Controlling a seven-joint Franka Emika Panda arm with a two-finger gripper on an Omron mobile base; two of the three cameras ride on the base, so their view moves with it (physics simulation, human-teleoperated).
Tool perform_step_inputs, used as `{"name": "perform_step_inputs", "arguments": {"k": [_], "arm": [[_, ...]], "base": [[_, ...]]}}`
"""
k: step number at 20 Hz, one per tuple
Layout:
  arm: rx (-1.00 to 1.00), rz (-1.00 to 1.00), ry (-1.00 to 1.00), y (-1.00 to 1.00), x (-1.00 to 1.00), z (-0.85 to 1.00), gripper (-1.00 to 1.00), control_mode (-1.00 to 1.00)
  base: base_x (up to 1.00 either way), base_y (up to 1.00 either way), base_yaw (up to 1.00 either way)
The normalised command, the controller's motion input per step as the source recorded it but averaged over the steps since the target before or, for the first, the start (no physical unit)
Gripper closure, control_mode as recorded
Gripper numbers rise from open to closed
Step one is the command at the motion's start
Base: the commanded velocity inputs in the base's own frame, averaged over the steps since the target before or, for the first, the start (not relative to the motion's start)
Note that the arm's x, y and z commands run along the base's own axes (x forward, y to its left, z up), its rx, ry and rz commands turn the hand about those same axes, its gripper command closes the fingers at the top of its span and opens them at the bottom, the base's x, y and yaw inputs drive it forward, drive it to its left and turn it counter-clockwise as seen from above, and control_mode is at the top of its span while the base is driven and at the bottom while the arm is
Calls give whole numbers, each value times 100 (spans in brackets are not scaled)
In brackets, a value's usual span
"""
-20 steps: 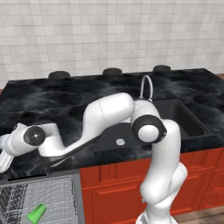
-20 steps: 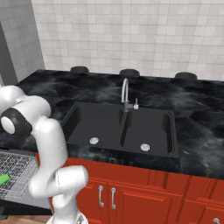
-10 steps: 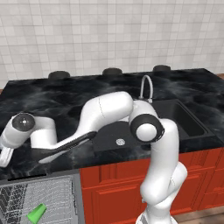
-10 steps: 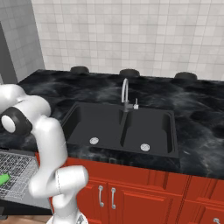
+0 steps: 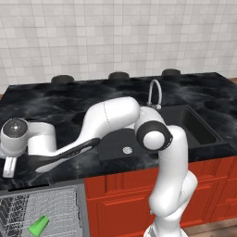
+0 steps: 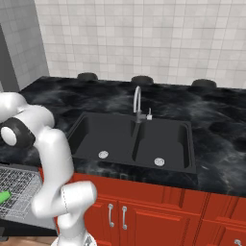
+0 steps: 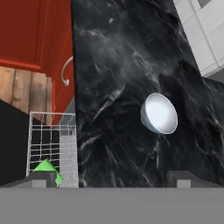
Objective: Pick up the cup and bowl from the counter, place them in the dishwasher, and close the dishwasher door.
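The white bowl (image 7: 159, 113) sits upright on the black marble counter (image 7: 113, 65), ahead of my gripper (image 7: 113, 179) and a little right of its midline. The gripper hangs above the counter's left end with its jaws open and nothing between them. One finger (image 5: 8, 167) points down beside the white hand. The green cup (image 5: 39, 225) lies on its side in the dishwasher's grey wire rack (image 5: 51, 206), which is pulled out below the counter edge. The cup (image 7: 48, 168) also shows by my left fingertip, and again as a green sliver (image 6: 3, 197). The dishwasher door is partly in view.
A black double sink (image 6: 137, 139) with a curved tap (image 6: 138, 103) lies to the right of the arm. Red cabinet doors (image 5: 120, 203) run under the counter. Three dark knobs (image 5: 119, 75) stand along the tiled back wall.
The hand has risen slightly and turned at the counter's left end while the forearm shifted a little left. The jaws stayed open. The cup has not moved in the rack.
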Motion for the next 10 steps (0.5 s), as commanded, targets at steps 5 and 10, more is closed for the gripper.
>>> {"name": "perform_step_inputs", "arguments": {"k": [5,10], "arm": [[-5,0,-5,-27,9,-11,-100,-100],[-2,0,-1,-13,33,-18,-100,-100]], "base": [[0,0,0],[0,0,0]]}}
